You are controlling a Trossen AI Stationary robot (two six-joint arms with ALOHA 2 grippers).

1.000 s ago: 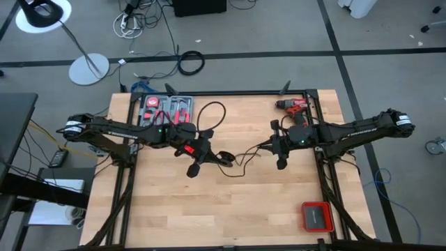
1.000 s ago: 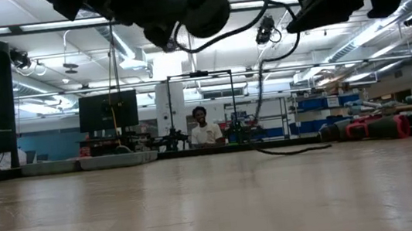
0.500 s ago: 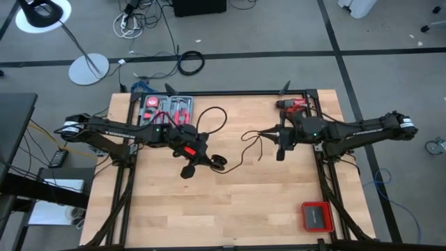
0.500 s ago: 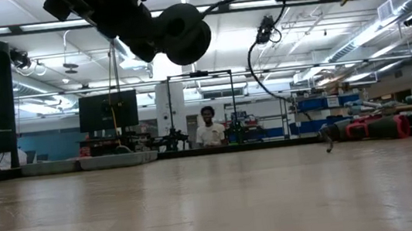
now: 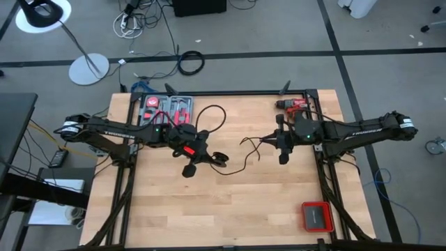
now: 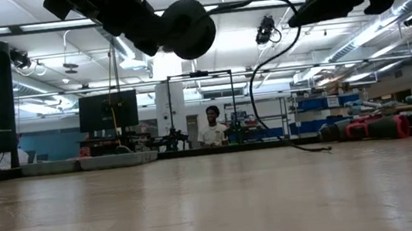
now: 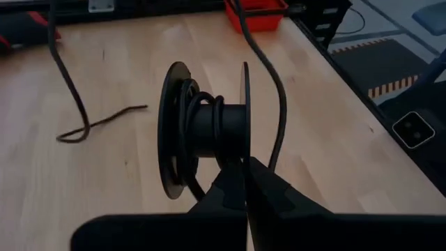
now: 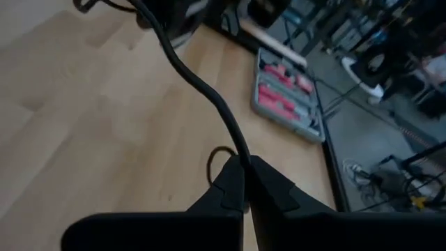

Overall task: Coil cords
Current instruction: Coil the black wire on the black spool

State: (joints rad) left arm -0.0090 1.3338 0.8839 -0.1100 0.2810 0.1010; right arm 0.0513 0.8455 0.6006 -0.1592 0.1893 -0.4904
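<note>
The cord (image 5: pixel 244 162) is thin and black. One part is wound on a black spool (image 7: pixel 205 129), held above the table's middle by my left gripper (image 5: pixel 209 157), which is shut on it. From the spool the cord runs to my right gripper (image 5: pixel 268 142), right of the middle and shut on it. Between the two it arches up. Its loose end (image 6: pixel 311 148) lies on the table. My left gripper pinches the rim of one spool flange (image 7: pixel 244 155) between its two fingers, coming from the table's left and slanting down. The spool is lifted clear of the table, its axis about level, with turns of cord on its hub (image 7: pixel 191 118). My right gripper pinches a single strand of the cord (image 8: pixel 239 157) between its fingertips, coming from the table's right and slanting slightly down. The fingers lie across the strand. From the hold the cord rises away toward the spool and is slack.
A red drill (image 5: pixel 295 106) lies at the far right, just behind my right arm. A grey case of red tools (image 5: pixel 166 110) lies at the far left, with a black cable loop (image 5: pixel 212 115) beside it. A red and black box (image 5: pixel 316 216) sits near right.
My right gripper has drawn the cord up, so its loose end left the table and hung free, then lowered it until the end lies on the wood again. My left gripper has tipped, and the spool hangs a little lower than a second ago.
</note>
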